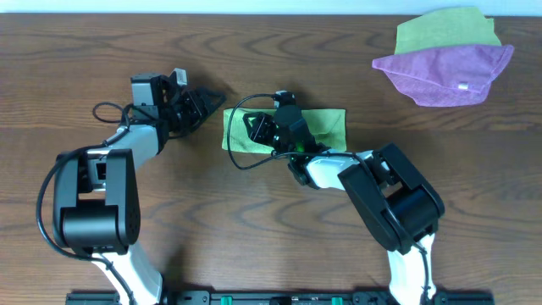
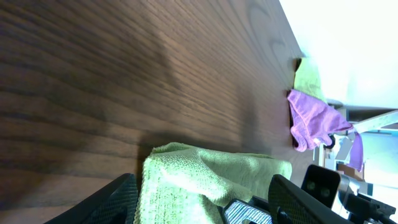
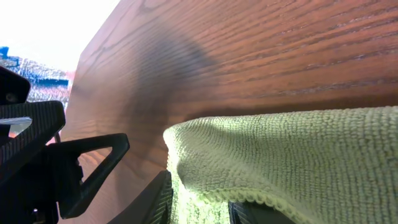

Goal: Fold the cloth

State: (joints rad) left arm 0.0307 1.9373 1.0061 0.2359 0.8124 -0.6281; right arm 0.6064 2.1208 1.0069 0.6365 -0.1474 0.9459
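Observation:
The lime-green cloth (image 1: 318,129) lies folded on the middle of the wooden table. My right gripper (image 1: 258,127) sits over its left part. In the right wrist view my right gripper (image 3: 202,208) is nearly closed with its fingers still apart over the cloth (image 3: 292,155), and a fold drapes over one finger. My left gripper (image 1: 216,97) is at the cloth's far-left corner. In the left wrist view it (image 2: 199,202) is open wide, with the cloth's edge (image 2: 205,171) between its fingers. The white tag is hidden.
A purple cloth (image 1: 445,72) with a white tag lies at the back right on top of a second green cloth (image 1: 445,32). Both also show in the left wrist view, the purple cloth (image 2: 314,118) and the green cloth (image 2: 308,78). The two grippers are close together.

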